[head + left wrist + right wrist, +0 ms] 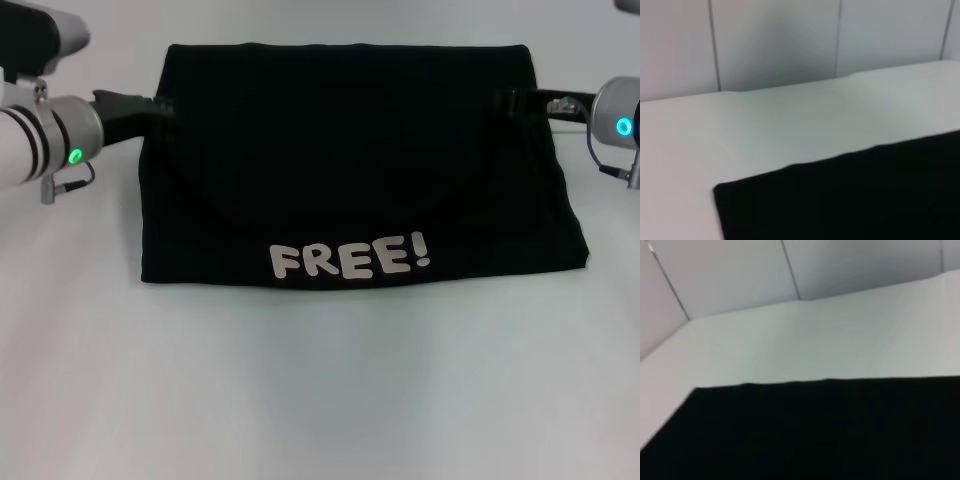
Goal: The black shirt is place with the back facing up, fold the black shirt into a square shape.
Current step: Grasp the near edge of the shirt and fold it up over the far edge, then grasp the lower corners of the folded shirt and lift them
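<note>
Both tools, left tool [160, 103] and right tool [512, 101], touch the black shirt's [350, 180] far side edges, grip unclear.

Illumination bright, even, diffuse overhead; faint shadows only; the black shirt [350, 160] reads as flat, detail-less black; both wrist views soft — out of focus throughout.
</note>
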